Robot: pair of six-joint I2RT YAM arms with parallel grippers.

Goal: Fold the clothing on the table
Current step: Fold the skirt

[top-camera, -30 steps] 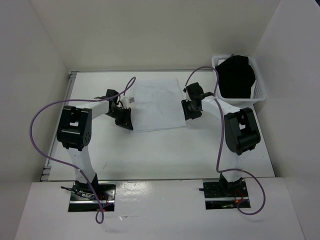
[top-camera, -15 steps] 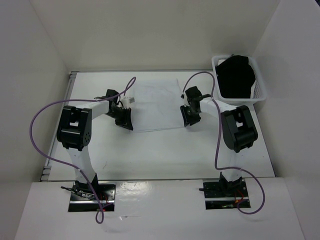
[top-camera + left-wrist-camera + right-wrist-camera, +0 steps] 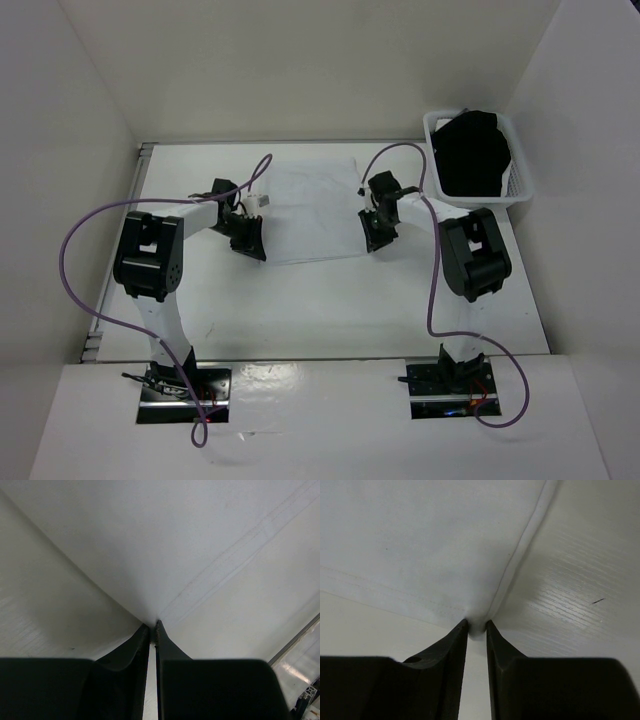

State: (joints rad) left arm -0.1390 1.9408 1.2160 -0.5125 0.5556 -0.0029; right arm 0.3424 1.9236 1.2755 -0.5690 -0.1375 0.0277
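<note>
The clothing [image 3: 310, 205], a thin white garment, lies spread flat on the far middle of the table [image 3: 330, 300]. My left gripper [image 3: 250, 246] sits at its near left corner, and in the left wrist view this gripper [image 3: 153, 626] is shut on the clothing [image 3: 165, 545], whose corner is drawn up into the tips. My right gripper [image 3: 372, 238] is at the near right corner. In the right wrist view the right gripper [image 3: 477, 625] has its tips pressed against a small bunch of the hemmed corner of the clothing [image 3: 420, 540].
A white slotted basket [image 3: 522, 186] holding a black garment [image 3: 470, 155] stands at the far right corner. A metal rail [image 3: 118, 255] runs along the table's left edge. White walls enclose the left, back and right. Purple cables loop off both arms.
My right gripper has slid left onto the clothing's near right corner and is closing on it. The left gripper has kept its grip and place.
</note>
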